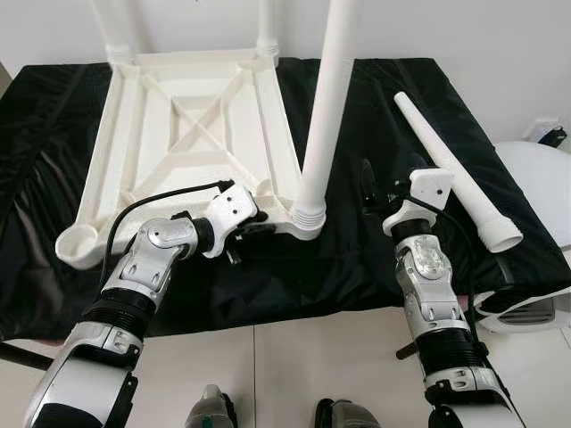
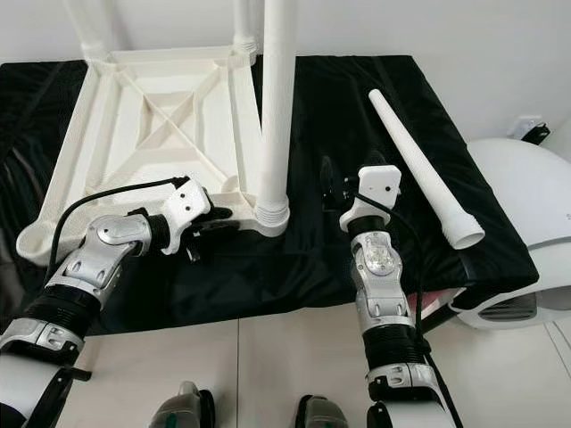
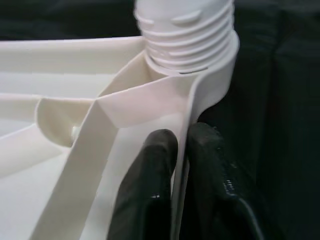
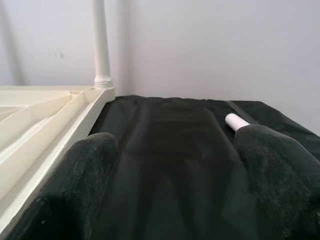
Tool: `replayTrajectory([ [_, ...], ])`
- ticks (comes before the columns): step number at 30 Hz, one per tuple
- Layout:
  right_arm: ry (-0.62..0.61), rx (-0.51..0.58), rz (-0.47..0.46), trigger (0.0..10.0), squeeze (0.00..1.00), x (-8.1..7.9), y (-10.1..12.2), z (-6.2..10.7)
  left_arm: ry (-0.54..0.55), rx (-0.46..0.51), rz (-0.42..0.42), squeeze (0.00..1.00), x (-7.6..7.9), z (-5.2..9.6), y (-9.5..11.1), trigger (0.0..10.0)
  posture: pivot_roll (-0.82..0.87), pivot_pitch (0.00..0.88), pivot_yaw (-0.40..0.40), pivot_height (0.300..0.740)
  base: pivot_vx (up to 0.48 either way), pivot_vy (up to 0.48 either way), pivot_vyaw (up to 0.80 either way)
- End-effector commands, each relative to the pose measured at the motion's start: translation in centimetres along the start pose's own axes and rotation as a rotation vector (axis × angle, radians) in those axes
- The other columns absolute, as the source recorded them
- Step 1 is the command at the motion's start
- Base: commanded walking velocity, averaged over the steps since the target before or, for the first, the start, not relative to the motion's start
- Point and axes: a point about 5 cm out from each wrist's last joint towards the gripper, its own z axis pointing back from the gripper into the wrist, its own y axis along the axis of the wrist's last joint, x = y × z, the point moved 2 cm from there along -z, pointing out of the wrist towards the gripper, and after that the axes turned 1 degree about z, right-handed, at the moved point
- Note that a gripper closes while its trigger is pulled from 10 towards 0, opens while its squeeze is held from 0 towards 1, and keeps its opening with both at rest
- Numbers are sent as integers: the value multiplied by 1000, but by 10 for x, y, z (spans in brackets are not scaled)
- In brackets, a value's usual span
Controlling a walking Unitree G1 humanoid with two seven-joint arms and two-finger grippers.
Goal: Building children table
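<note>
A white plastic table top (image 1: 192,125) lies upside down on a black cloth (image 1: 357,267). Legs stand screwed in at its two far corners, and a third leg (image 1: 326,107) rises from the near right corner. The near left corner socket (image 1: 76,242) is open. A loose white leg (image 1: 451,169) lies on the cloth to the right. My left gripper (image 3: 182,150) is shut on the table top's near rim, just beside the threaded base of the near right leg (image 3: 187,40). My right gripper (image 4: 175,165) is open and hovers low over the cloth between that leg and the loose leg.
A white rounded appliance (image 1: 535,178) stands beside the cloth's right edge. Pale floor tiles (image 1: 294,366) lie in front of the cloth, and a white wall (image 2: 446,27) runs behind it.
</note>
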Motion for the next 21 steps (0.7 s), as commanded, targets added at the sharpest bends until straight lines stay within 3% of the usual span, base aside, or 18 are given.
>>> replayTrajectory([
  [1,25,18,-1,10000,0,0,6,-4,-123,-78,56,0,23,-1,-24,3608,35,132,45,740,0,0,0],
  [2,41,31,4,10000,0,0,11,-8,-152,-92,42,0,27,0,-26,10000,34,133,49,740,0,0,0],
  [5,69,56,-17,10000,0,1,21,-15,-195,-94,65,0,32,1,-28,10000,34,138,53,740,0,0,0],
  [6,85,72,-24,10000,0,1,27,-19,-211,-92,71,0,34,2,-28,0,34,138,53,740,0,0,0],
  [11,117,118,-67,10000,0,6,47,-29,-235,-91,84,0,36,4,-28,0,31,140,54,740,0,0,0],
  [12,125,144,-98,10000,0,8,59,-35,-238,-107,68,0,36,5,-30,10000,31,138,52,740,0,0,0],
  [21,187,264,-272,10000,0,12,102,-48,-253,-131,42,0,42,6,-34,10000,33,138,43,740,0,0,0],
])
